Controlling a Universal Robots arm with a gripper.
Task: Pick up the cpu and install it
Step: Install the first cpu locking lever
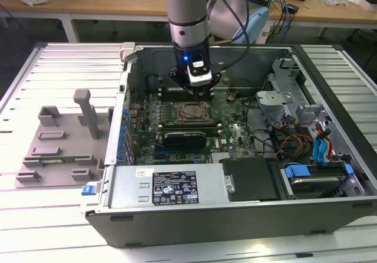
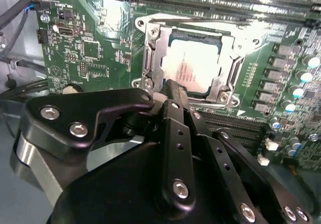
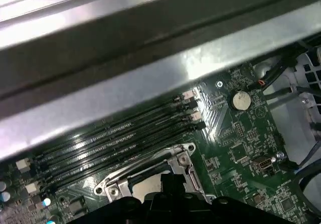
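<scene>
1. My gripper (image 2: 173,91) is matt black metal with bright steel screws.
2. The cpu (image 2: 193,69) wears a shiny, smooth silver top.
3. The socket frame (image 2: 150,53) is glossy bare metal.
4. The motherboard (image 2: 90,53) is glossy green.

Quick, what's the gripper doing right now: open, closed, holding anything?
Gripper: directly above the cpu, which sits in the socket frame; closed, holding nothing.

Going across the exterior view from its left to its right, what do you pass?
Grey fixture plate on the table → open computer case's side wall → cpu in its socket, under the arm's hand → blue-tabbed drive bay.
</scene>
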